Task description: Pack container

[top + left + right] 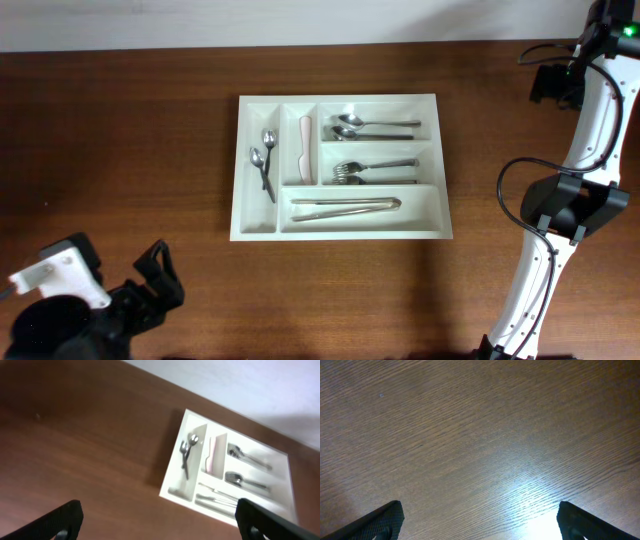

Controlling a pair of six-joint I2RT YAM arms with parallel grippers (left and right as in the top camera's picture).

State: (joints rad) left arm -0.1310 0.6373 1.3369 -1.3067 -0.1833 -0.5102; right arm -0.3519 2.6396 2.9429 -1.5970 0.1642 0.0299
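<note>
**Container.** The container [252, 222] lies flat at the centre of the table [120, 130], long side running from 9 to 3 o'clock in the overhead view. No gripper touches it.

**Contents, overhead view.**
- Narrow compartment at the 9 o'clock end: two small spoons [264, 160], bowls toward 12 o'clock.
- Second narrow compartment, next toward 3 o'clock: one pale utensil [304, 150], probably a knife. The resolution does not confirm this.
- Long compartment at 12 o'clock: spoons [375, 127], bowls toward 9 o'clock.
- Middle long compartment: forks [372, 171], tines toward 9 o'clock.
- Long compartment at 6 o'clock: metal tongs [345, 206], lying lengthwise.

**Left gripper.** The left gripper [159, 510] sits at about 7 o'clock from the container, well apart from it, near the table's front corner. Its wrist view shows both fingers spread wide with nothing between them. In that view the container appears blurred at 3 o'clock.

**Right gripper.** The right arm [585, 130] stands at 3 o'clock from the container, well apart, with a black cable [510, 195] looped beside it. The right gripper [479, 510] faces bare wood. Its fingers are spread wide and hold nothing. A bright glare lies on the wood at 5 o'clock in that view.
</note>
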